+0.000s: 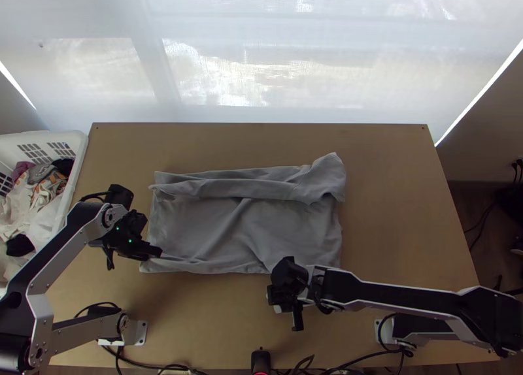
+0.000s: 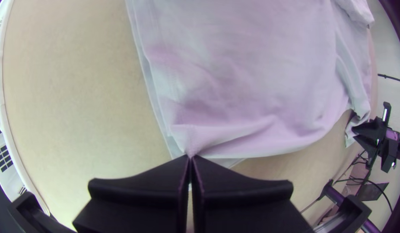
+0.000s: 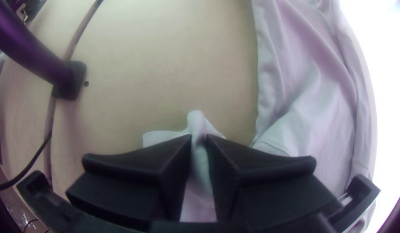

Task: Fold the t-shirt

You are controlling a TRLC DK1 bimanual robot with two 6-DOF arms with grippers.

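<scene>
Two bits of the t-shirt (image 1: pixel 281 228), laid out mid-frame, were clamped in the left gripper (image 2: pixel 191 156) and right gripper (image 3: pixel 199 137); a fold was apparently being readied, and an even lift was needed next.

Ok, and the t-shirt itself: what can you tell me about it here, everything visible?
The t-shirt is plain grey in the top view, of thin-looking, soft fabric. It lies on the table as a wide, wrinkled rectangle, with a long, uneven band of cloth layered along its far side and a bulkier, rumpled part at the far right corner. The left gripper pinches its near left corner; the right gripper pinches cloth at its near side, towards the right.
</scene>
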